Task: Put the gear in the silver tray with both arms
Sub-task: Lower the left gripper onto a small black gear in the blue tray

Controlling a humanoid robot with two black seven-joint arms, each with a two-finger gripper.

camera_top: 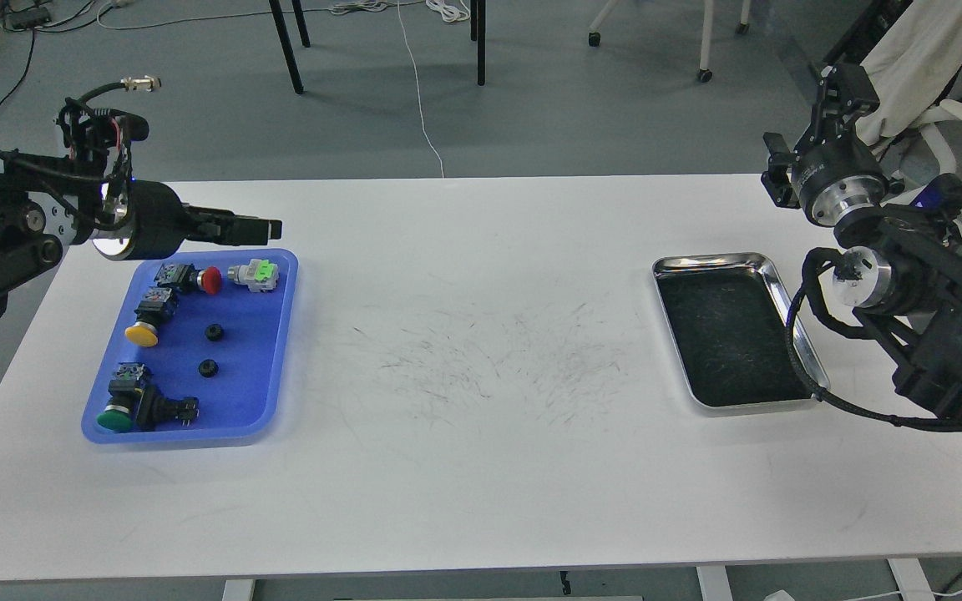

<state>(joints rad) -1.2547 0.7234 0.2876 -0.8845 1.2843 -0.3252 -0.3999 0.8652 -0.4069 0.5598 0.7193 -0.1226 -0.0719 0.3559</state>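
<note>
Two small black gears (213, 333) (208, 367) lie in the middle of the blue plastic tray (257, 359) at the left. The silver tray (715, 260) sits at the right with a dark, scratched, bare floor. My left gripper (270, 227) points right, just above the blue tray's far edge. I see it side-on, so its fingers do not separate. My right gripper (846, 83) is raised beyond the table's far right corner, behind the silver tray. It looks small and dark, and it is open and empty.
The blue tray also holds push-button switches: red (210, 280), yellow (141, 335), green (115, 419), and a silver one with a green part (254, 274). The white table (481, 401) has scuff marks in the middle. Chair legs and cables lie beyond its far edge.
</note>
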